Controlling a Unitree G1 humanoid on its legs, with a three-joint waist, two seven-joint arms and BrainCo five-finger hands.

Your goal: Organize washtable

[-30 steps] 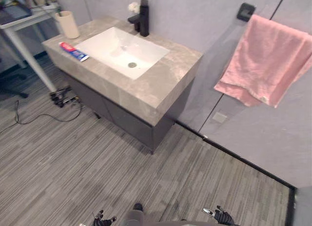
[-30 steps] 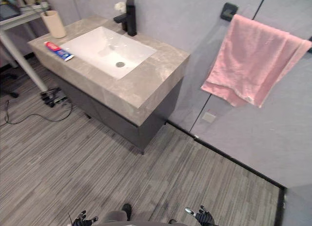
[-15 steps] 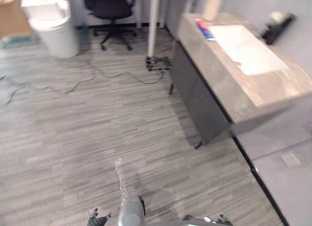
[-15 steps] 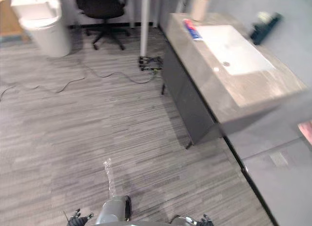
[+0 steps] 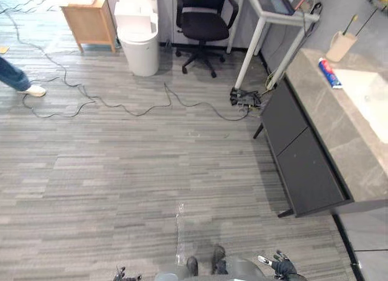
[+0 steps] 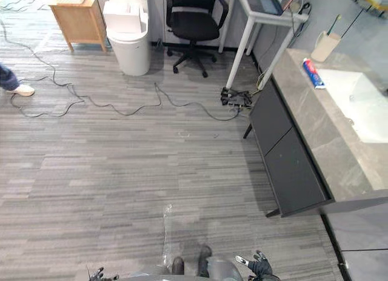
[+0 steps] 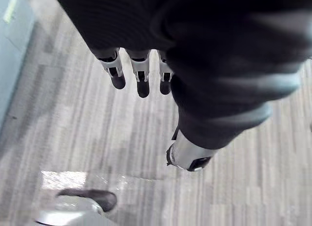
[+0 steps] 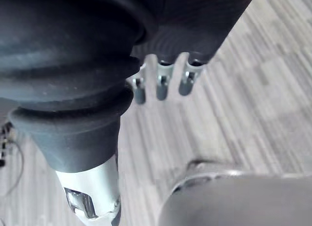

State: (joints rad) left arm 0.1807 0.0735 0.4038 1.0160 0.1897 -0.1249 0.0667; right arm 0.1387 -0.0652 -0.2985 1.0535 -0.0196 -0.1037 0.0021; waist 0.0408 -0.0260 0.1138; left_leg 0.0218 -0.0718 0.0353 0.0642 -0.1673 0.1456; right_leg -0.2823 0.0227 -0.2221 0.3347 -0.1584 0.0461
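Approach looks to be the step in hand. Both hands hang low and empty: the left hand (image 7: 142, 82) and the right hand (image 8: 162, 85) show straight, relaxed fingers. The sink cabinet (image 5: 339, 135) stands well ahead and to the right of the right hand. On it a toothpaste tube (image 5: 329, 73) lies just beside the sink (image 5: 373, 99), with a cup (image 5: 341, 47) farther off. The robot would do best to turn right and face the sink cabinet squarely before raising either hand.
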